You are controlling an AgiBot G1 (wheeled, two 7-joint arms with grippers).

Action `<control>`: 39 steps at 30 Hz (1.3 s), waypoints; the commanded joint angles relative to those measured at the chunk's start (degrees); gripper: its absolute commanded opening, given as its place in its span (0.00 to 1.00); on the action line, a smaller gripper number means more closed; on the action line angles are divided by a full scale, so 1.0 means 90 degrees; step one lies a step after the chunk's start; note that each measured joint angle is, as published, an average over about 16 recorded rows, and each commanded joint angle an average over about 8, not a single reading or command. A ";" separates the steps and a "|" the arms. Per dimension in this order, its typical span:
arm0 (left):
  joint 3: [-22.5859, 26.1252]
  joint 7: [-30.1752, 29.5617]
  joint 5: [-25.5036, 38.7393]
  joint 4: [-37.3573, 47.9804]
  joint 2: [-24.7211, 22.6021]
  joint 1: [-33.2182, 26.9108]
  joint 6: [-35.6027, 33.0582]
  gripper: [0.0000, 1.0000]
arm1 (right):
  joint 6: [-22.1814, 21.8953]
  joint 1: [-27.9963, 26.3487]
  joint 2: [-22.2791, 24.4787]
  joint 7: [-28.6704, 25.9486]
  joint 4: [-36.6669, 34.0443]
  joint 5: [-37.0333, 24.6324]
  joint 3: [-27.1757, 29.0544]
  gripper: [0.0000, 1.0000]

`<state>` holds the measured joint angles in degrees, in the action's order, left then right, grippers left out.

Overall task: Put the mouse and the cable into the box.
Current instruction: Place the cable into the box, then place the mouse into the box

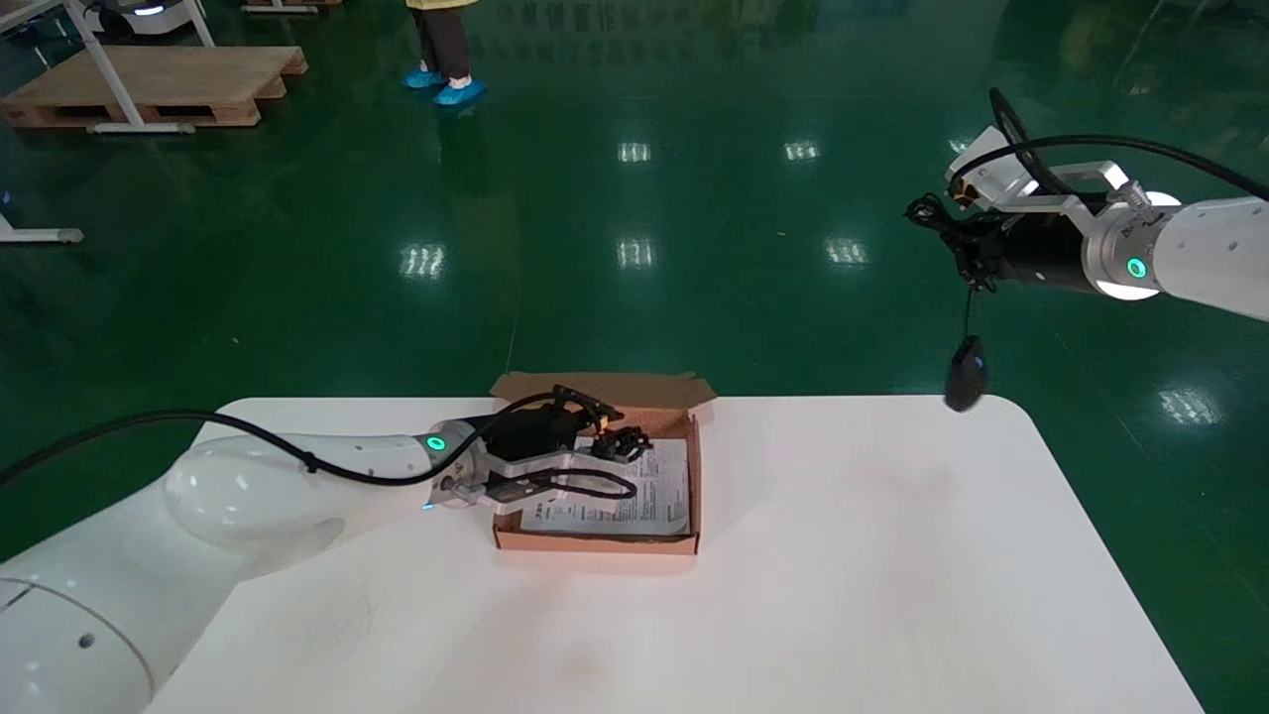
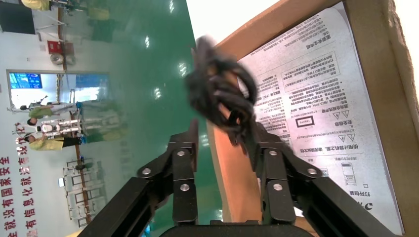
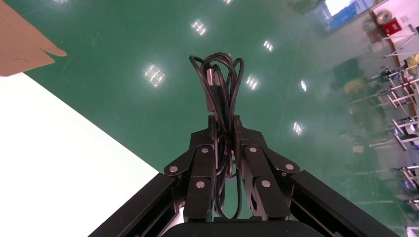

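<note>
My right gripper [image 1: 954, 233] is raised high beyond the table's far right corner. It is shut [image 3: 225, 122] on the mouse's coiled black cord [image 3: 220, 79]. The black mouse [image 1: 967, 374] dangles from that cord, level with the table's far edge. The open cardboard box [image 1: 595, 541] lies on the table, lined with a printed sheet [image 1: 656, 494]. My left gripper [image 1: 593, 446] is above the box, open, its fingers clear of the box wall [image 2: 232, 182]. A bundled black cable [image 2: 222, 96] sits just past the left gripper's fingertips [image 2: 223, 136], over the printed sheet [image 2: 316, 98].
The white table [image 1: 843, 555] has bare surface to the right of and in front of the box. The box's flap [image 1: 605, 385] stands open at its far side. Green floor lies beyond the table, with a wooden pallet [image 1: 159, 84] and a standing person [image 1: 441, 50] far off.
</note>
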<state>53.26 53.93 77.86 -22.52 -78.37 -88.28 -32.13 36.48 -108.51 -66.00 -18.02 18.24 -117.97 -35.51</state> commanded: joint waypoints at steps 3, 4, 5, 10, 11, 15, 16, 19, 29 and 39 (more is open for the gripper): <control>-0.0012 0.0003 0.0013 -0.0008 0.0001 0.0000 0.0000 1.00 | -0.0001 0.0002 0.0000 0.0000 0.0001 -0.0001 0.0000 0.00; -0.0014 0.0004 0.0017 -0.0010 0.0001 0.0000 -0.0002 1.00 | -0.0001 0.0002 0.0000 0.0000 0.0002 -0.0001 0.0000 0.00; -0.0016 0.0004 0.0018 -0.0015 0.0008 0.0001 -0.0004 1.00 | -0.0001 0.0002 0.0000 0.0000 0.0002 -0.0001 0.0000 0.00; -0.0034 -0.0030 -0.0008 -0.0085 0.0092 -0.0002 0.0047 1.00 | 0.0001 0.0005 -0.0003 0.0016 0.0025 0.0005 0.0001 0.00; -0.0054 -0.0069 -0.0029 -0.0088 0.0119 -0.0019 0.0124 1.00 | 0.0003 0.0009 -0.0002 0.0027 0.0042 0.0011 0.0003 0.00; -0.0199 -0.0362 -0.0151 0.0013 0.0226 -0.0205 0.0682 1.00 | 0.0027 0.0047 0.0015 0.0105 0.0160 0.0058 0.0018 0.00; -0.0254 -0.0472 -0.0193 0.0074 0.0260 -0.0285 0.0876 1.00 | 0.0041 0.0064 0.0022 0.0130 0.0201 0.0075 0.0023 0.00; -0.0415 -0.0793 -0.0310 0.0276 0.0389 -0.0557 0.1404 1.00 | 0.0095 0.0135 0.0034 0.0207 0.0334 0.0123 0.0030 0.00; -0.0594 -0.1331 -0.0393 0.0598 0.0837 -0.1058 0.2240 1.00 | 0.0339 0.0486 -0.0331 0.0418 0.1015 0.0285 -0.0026 0.00; -0.0462 -0.1581 -0.0275 0.0542 0.0861 -0.1066 0.2268 1.00 | 0.0610 0.1111 -0.0840 0.0348 0.2508 0.0466 -0.0147 0.00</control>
<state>49.09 39.71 75.38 -17.65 -70.61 -97.86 -11.71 41.99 -98.44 -73.13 -15.42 41.24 -114.19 -36.94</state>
